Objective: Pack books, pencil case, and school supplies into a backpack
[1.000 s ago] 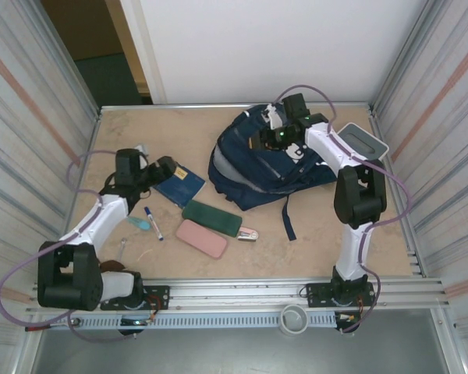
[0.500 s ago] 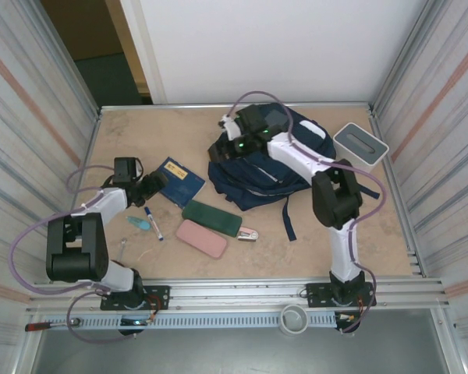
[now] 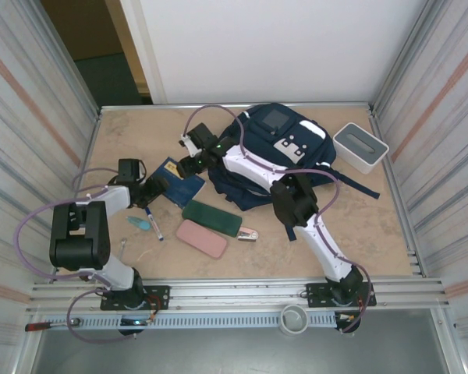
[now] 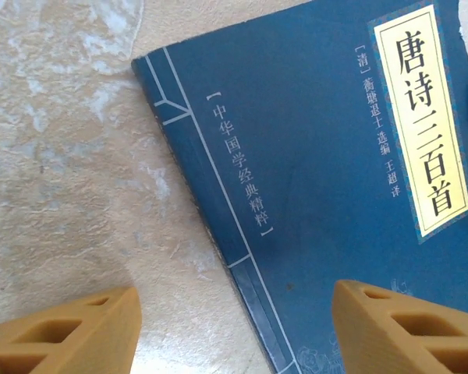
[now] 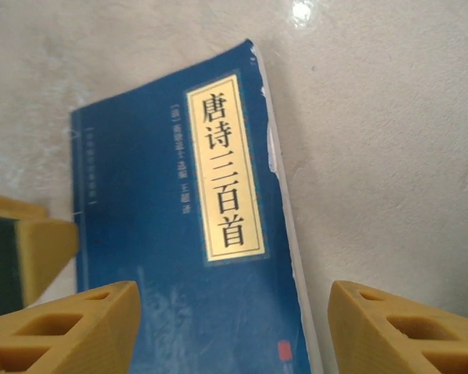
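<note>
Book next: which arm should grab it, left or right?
Left, probably. The left gripper is open astride the spine edge of the book, on its own side. The right gripper also hovers open there, but its arm stretches across the backpack.

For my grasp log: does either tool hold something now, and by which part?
Nothing is held. Both the left tool and the right tool stand open over the thin navy-blue booklet.

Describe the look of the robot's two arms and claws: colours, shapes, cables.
The left arm and right arm have white links between black joints, with mauve cables looping alongside. A green light glows near the right wrist. The left claw and right claw have mustard-yellow wedge fingers with hollow cells.
</note>
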Controlling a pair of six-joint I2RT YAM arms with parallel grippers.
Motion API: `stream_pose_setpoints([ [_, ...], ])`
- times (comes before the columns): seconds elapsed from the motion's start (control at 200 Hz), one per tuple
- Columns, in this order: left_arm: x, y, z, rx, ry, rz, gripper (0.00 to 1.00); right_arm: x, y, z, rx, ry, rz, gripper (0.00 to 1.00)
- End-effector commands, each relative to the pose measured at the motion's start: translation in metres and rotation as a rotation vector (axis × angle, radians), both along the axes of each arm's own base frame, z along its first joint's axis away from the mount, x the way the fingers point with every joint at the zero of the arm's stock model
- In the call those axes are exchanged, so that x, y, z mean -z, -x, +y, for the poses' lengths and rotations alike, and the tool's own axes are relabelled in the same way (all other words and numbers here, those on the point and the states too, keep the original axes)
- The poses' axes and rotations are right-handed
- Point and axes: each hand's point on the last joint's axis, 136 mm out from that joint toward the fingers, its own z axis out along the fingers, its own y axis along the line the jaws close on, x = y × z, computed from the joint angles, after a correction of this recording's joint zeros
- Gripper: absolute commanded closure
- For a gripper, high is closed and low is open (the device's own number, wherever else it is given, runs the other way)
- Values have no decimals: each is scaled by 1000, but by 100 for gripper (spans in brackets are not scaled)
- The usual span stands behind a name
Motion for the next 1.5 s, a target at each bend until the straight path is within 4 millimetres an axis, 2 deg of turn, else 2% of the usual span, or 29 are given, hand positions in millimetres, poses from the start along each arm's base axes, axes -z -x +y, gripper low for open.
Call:
stream_pose_setpoints([
  [0.0,-2,-13,-14,39,43,-39,38,25,-11,-11,31,97,-6,36],
  [0.205,5,-16,-27,59,63,-36,46,47,-7,0,19,91,57,35],
  [0.346,9,-19,-31,67,72,-31,49,57,1,6,16,65,113,38],
  [0.516,13,-22,-37,75,102,-31,52,59,13,19,-4,6,181,47],
  [0.601,13,-24,-40,82,108,-35,54,53,15,24,-3,-41,213,59],
  [0.711,12,-25,-42,84,111,-36,54,34,8,26,14,-120,244,77],
  [0.902,8,-26,-40,79,107,-45,53,-4,0,27,12,-234,270,100],
  [1.187,-16,-28,-25,22,119,-98,44,-63,-11,22,38,-366,271,100],
  [1.368,-48,-27,-21,-10,244,-188,33,-107,-24,10,85,-522,271,100],
  [1.493,-75,-26,-21,-15,326,-268,26,-131,-28,-1,106,-601,270,100],
])
